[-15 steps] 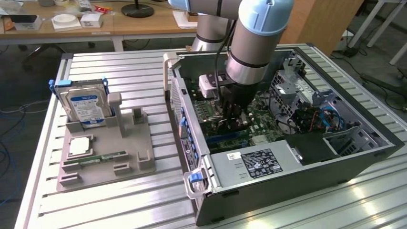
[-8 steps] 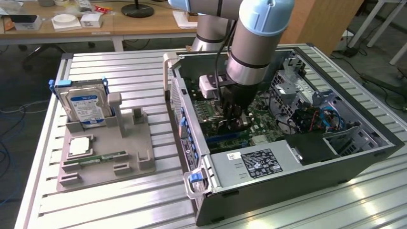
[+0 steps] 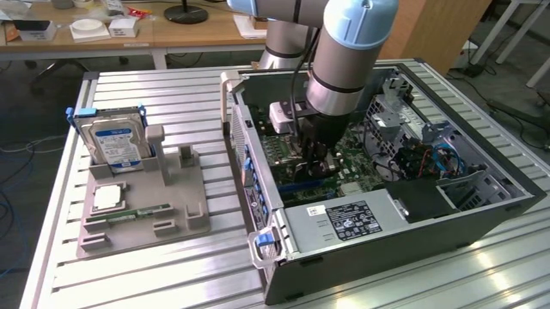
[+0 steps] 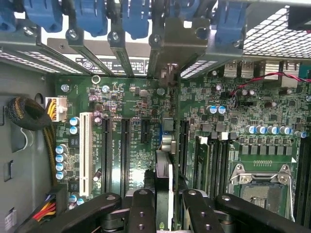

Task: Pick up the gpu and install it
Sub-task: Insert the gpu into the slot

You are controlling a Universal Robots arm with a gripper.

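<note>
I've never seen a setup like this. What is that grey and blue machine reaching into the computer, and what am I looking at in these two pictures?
It is a robot arm working inside an opened computer case that lies on a slatted metal table. One picture comes from a camera standing off to the side; the other from a camera on the arm's wrist, looking down past its black fingers at the green motherboard. Between those fingers sits a thin card, the gpu, held edge-on over the board's slots. Beside the case, a grey holder tray carries a hard drive standing upright and a memory stick lying flat.
</note>
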